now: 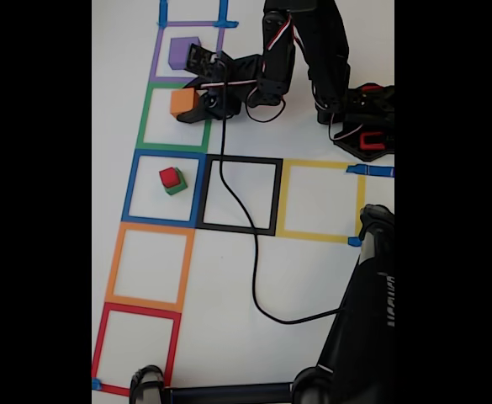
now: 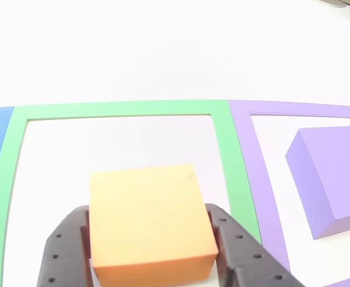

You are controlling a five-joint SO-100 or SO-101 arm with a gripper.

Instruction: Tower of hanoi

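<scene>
Pincer: your pincer is closing its two black fingers on the orange cube, one against each side face; in the other view the cube is sitting squarely between them.
Orange cube: it is sitting over the green square, near that square's upper right corner in the fixed view; you cannot tell from either picture whether it is resting on the desk or being held just clear of it.
Purple cube: it is lying alone inside the purple square, the cell just above the green one in the fixed view, and is appearing as the largest block.
Stack: a small red cube is sitting on top of a green cube inside the blue square, the cell just below the green one.
Empty cells: the black square, yellow square, orange square and red square are holding nothing.
Progress: you are looking at a puzzle in mid-course, by judgement; the four blocks are spreading over three cells, with only two of them stacked.
Remaining: you are probably still needing to set the orange cube down, then rebuild one tower with the purple cube at the base; which cell is the goal is not shown.
Cable: it is trailing down from the arm across the black square.
</scene>
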